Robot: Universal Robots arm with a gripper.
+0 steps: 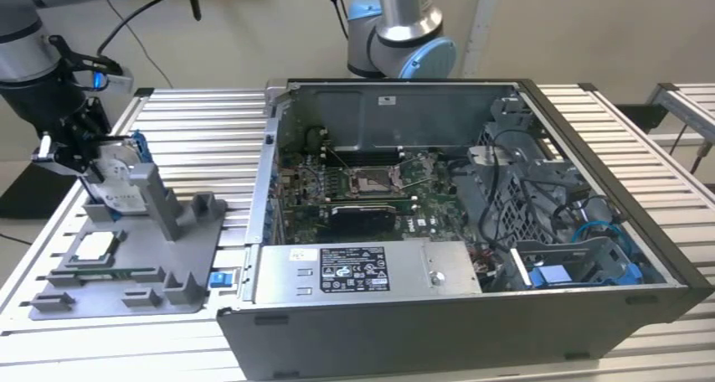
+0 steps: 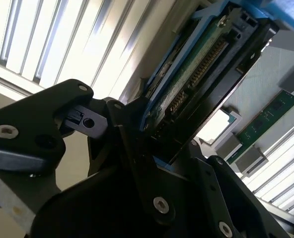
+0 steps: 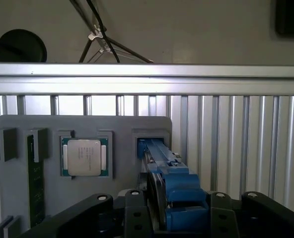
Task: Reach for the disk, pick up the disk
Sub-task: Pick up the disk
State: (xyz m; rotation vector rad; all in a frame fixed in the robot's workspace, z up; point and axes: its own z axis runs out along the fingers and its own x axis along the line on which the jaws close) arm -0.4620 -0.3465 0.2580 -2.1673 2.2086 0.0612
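Observation:
The disk (image 1: 119, 158) stands on edge in a slot of the grey fixture (image 1: 167, 260) at the exterior view's left. It is silver with blue rails. My gripper (image 1: 90, 160) is down at the disk, one finger on each side of it. In the first wrist view the disk (image 3: 174, 186) runs edge-on from the fixture slot back to my gripper (image 3: 177, 201), whose fingers (image 3: 136, 215) sit against its blue rail. The second wrist view has the disk (image 2: 196, 74), its green board and connector showing, gripped by my gripper (image 2: 159, 134).
A small square chip (image 3: 84, 157) and a memory stick (image 3: 35, 183) lie in the same fixture. An open computer case (image 1: 447, 198) takes up the middle of the slatted metal table (image 1: 207, 122). Another arm's base (image 1: 397, 38) stands behind the case.

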